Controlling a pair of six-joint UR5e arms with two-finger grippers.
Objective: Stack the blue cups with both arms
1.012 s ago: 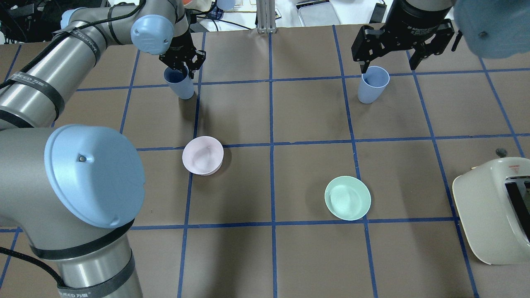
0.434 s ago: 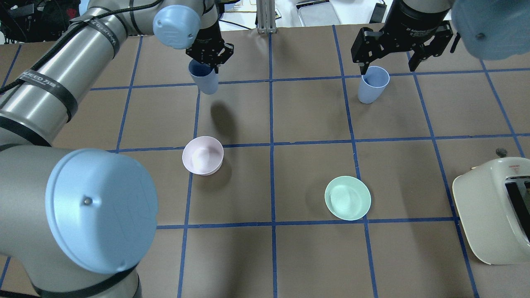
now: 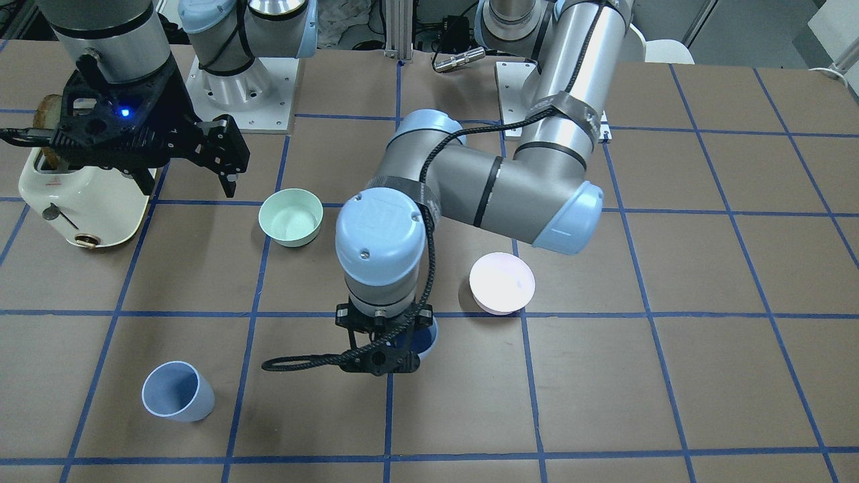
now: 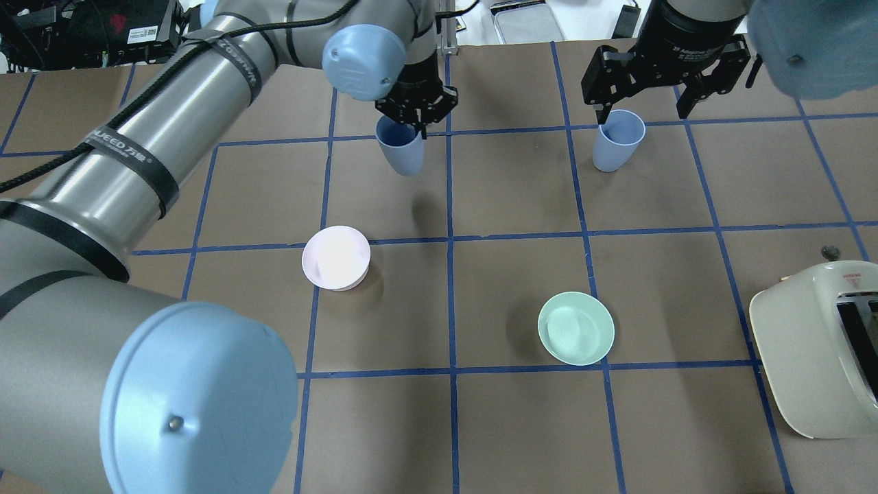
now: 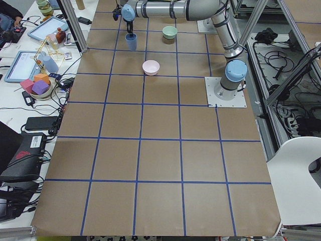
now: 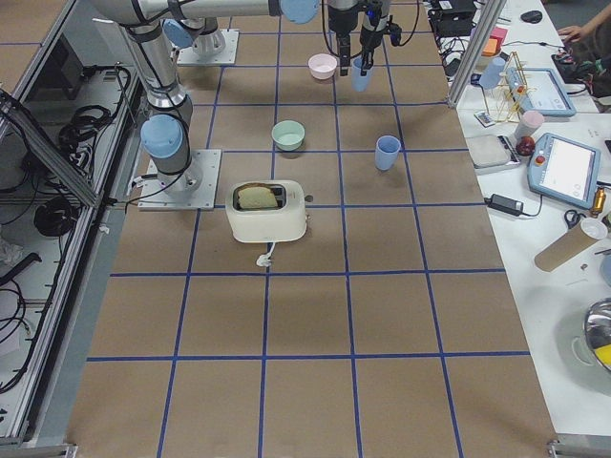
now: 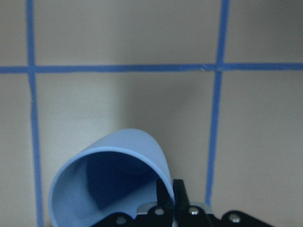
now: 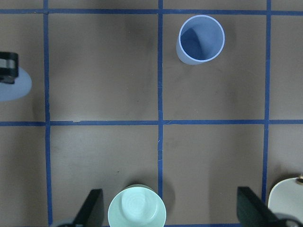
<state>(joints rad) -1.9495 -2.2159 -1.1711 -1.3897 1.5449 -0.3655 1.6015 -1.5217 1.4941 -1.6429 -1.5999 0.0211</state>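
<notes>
My left gripper (image 4: 416, 115) is shut on the rim of one blue cup (image 4: 401, 151) and holds it off the table, near the centre grid line at the far side. The left wrist view shows a finger clamped on the rim of the held cup (image 7: 111, 182). The other blue cup (image 4: 617, 140) stands upright on the table at the far right, and it also shows in the front view (image 3: 176, 391). My right gripper (image 4: 645, 110) is open and empty, well above that cup (image 8: 201, 39).
A pale pink bowl (image 4: 336, 257) sits left of centre and a mint-green bowl (image 4: 576, 328) sits right of centre. A cream toaster (image 4: 816, 350) stands at the right edge. My left arm's long links stretch over the table's left half.
My left gripper has carried its blue cup to the right, from the left column to the centre grid line. The right gripper and the standing cup have not moved.
</notes>
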